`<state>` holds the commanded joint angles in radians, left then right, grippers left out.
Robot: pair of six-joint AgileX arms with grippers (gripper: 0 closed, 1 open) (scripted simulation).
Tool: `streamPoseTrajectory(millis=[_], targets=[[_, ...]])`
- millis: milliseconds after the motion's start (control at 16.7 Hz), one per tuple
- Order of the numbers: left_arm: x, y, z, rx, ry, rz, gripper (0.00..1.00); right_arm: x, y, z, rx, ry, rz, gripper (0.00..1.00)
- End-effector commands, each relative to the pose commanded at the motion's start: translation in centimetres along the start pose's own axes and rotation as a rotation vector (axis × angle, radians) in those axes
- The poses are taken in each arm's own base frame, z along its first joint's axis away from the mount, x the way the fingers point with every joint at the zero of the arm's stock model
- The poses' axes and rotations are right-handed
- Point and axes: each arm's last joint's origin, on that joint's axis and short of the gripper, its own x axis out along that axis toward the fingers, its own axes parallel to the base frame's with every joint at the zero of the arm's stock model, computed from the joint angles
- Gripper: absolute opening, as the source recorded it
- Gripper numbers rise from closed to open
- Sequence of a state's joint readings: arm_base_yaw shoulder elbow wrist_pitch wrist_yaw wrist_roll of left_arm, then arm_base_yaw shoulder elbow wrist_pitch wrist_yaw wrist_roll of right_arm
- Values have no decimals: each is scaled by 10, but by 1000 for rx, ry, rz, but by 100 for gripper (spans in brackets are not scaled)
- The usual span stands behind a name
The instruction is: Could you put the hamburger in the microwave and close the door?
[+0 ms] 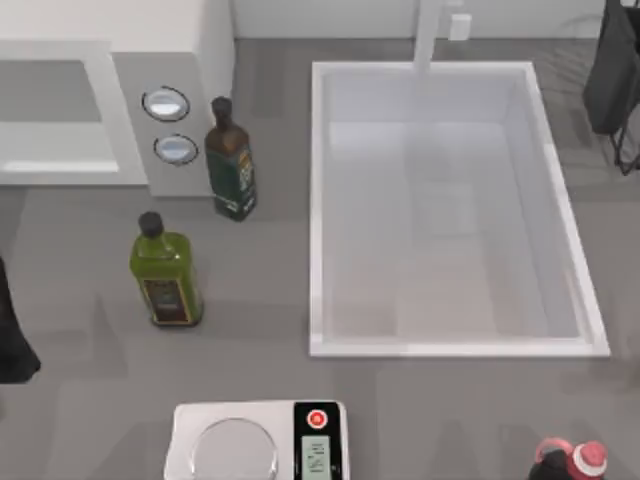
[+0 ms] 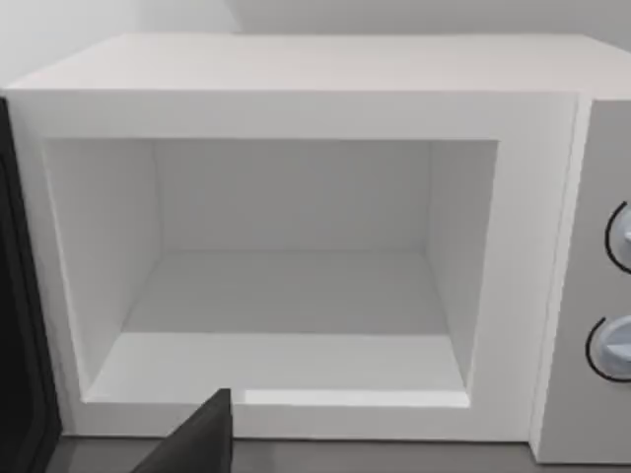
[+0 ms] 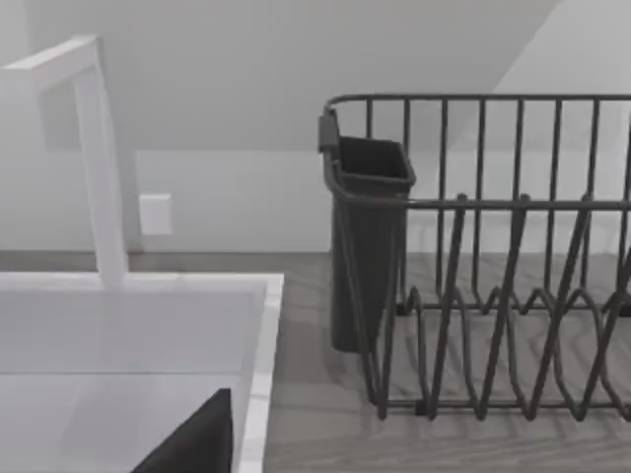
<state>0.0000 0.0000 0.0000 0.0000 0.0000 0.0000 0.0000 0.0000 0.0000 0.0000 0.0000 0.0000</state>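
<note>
Bottle labels (image 1: 165, 296), scale display (image 1: 316, 455): no legible text.

White boxy microwave (image 2: 296, 69) cavity open to front, bare inside; dark door edge (image 2: 15, 296) swung aside. Two olive-oil bottles (image 1: 231, 160) (image 1: 166, 272) upright just beside knob panel, crowding approach from right. White rectangular sink basin (image 1: 320, 210) clear. Dark wire dish rack (image 3: 493, 256) far right. White flat scale (image 1: 260, 440) near front edge

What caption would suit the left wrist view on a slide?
The microwave stands open, its white cavity bare, two knobs on its grey panel.
</note>
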Motion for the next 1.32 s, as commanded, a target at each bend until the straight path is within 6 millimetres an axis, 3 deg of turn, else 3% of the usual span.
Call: streamPoseTrajectory(millis=[240,480,660,840,1080,1320], targets=[[0,0,6,33,29,-4,100,0,0,0,0,0,0,100],[7,2,31,194,197,-14,100,0,0,0,0,0,0,100],[26,6,51,355,424,-43,100,0,0,0,0,0,0,100],[57,15,60,500,699,-117,100,0,0,0,0,0,0,100],[103,35,48,610,1076,-289,100,0,0,0,0,0,0,100],[129,56,23,615,1362,-483,100,0,0,0,0,0,0,100]])
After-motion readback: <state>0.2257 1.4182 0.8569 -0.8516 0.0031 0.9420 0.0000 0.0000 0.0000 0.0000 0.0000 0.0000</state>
